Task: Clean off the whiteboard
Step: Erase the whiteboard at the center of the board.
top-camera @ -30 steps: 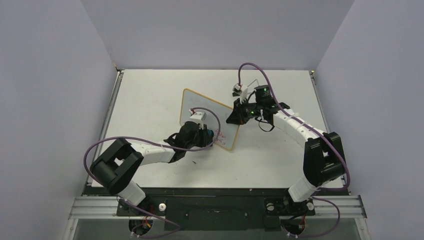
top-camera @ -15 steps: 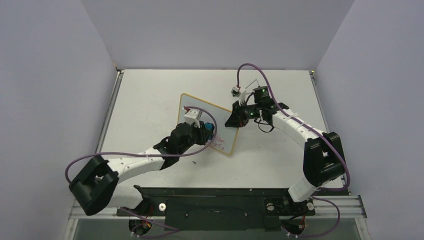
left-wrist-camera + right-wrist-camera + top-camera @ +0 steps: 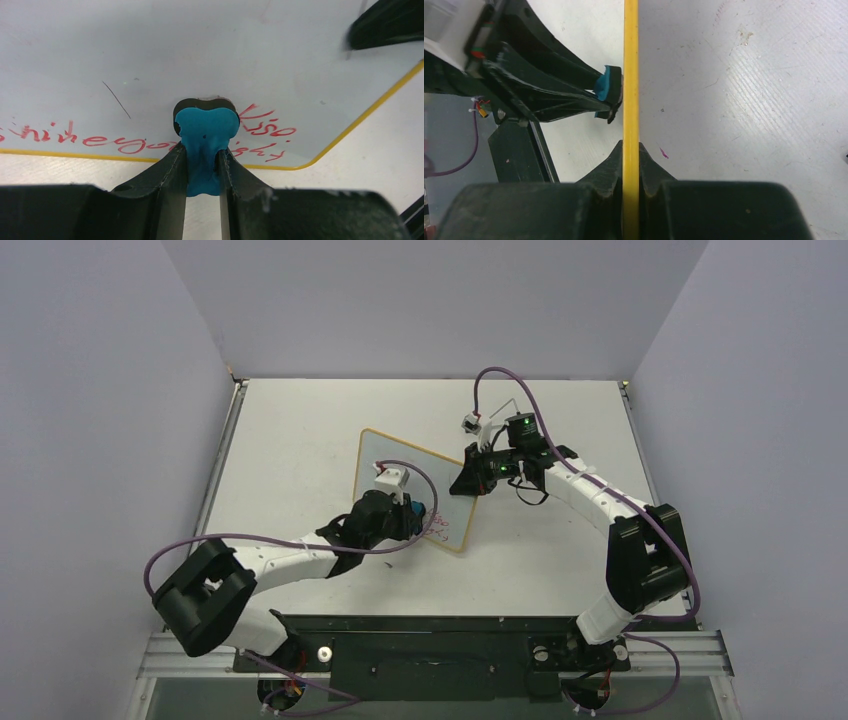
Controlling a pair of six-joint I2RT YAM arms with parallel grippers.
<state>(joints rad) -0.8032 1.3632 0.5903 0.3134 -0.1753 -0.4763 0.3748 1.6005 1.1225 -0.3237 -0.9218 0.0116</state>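
Note:
The whiteboard (image 3: pixel 385 445), white with a thin yellowish frame, stands tilted on the table. Red handwriting (image 3: pixel 90 137) runs along its lower edge. My left gripper (image 3: pixel 415 514) is shut on the blue-and-black eraser (image 3: pixel 206 130) and presses its black face against the board, between two patches of writing. My right gripper (image 3: pixel 468 478) is shut on the board's right edge. In the right wrist view the frame (image 3: pixel 630 75) runs between its jaws (image 3: pixel 630 150), with the eraser (image 3: pixel 608 85) touching the board's far side.
The grey table (image 3: pixel 300 430) has raised rails on its left and right sides, and purple-grey walls enclose it. A black base bar (image 3: pixel 430 640) runs along the near edge. Purple cables loop above both wrists.
My left gripper moved the eraser up the board half a second ago and has come back down toward the lower edge. The left elbow swung out left, then partly back. The right gripper has kept its hold.

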